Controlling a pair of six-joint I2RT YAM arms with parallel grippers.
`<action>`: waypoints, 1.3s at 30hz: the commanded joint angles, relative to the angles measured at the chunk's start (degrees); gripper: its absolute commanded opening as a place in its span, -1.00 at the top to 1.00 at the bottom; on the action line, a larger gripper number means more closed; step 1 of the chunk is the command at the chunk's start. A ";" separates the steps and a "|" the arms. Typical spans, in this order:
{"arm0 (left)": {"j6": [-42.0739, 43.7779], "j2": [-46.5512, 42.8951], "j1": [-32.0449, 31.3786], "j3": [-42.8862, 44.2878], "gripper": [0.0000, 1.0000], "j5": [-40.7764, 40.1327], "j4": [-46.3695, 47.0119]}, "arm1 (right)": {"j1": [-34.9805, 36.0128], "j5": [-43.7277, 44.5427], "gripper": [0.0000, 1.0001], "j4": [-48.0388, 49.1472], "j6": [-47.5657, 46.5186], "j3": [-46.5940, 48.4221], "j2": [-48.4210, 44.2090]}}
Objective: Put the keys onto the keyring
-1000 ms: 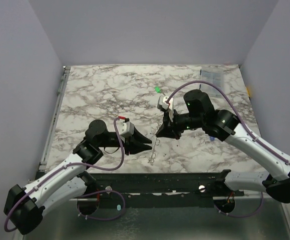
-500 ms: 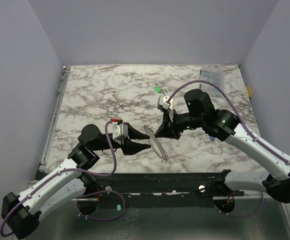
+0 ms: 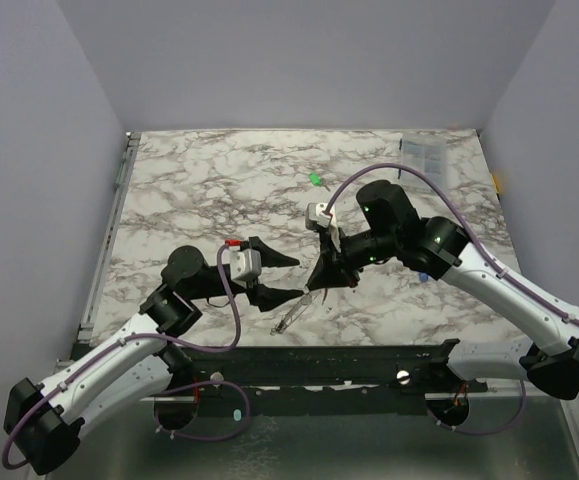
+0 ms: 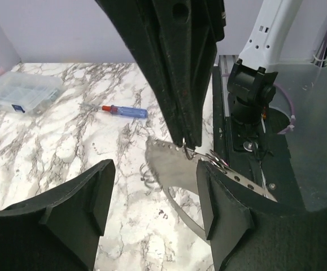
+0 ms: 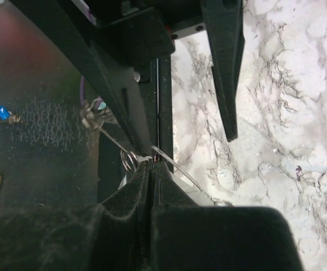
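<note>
judging the scene from biggest to smallest: the marble table fills the middle of the overhead frame. the right gripper sits at lower centre with its fingers pressed flat together. the left gripper, just to its left, is spread wide with nothing between its fingers. the clear box lies in the upper right corner, well apart from the work. the keyring is what the right gripper pinches, by a thin wire coil at its top edge. the grey loop slants down toward the lower centre, beside the left gripper's lower finger and not inside it. the blue screwdriver lies in the upper left of the left wrist frame. the green key lies alone above centre, not yet on the loop. a yellowish speck at the right edge may be the other key, but it is too small to tell.

the step looks like bracing the ring for threading. the right pinch should hold firm without twisting the coil. the left fingers should close squarely on the loop's free side, since thin wire slips easily.
</note>
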 commanded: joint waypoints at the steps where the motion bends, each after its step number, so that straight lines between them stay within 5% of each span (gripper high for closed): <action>1: 3.31 1.80 -0.16 0.65 -0.32 2.96 0.81 | 0.67 -3.72 0.99 -0.96 -0.92 2.57 -0.46; 25: 0.19 3.07 -1.80 -0.32 -0.26 4.85 2.57 | 1.81 -2.66 0.99 -0.60 -1.07 4.84 3.35; 39: 0.22 3.24 -1.84 -0.56 0.93 4.63 2.74 | 3.17 -3.38 0.99 0.00 -0.76 4.92 2.99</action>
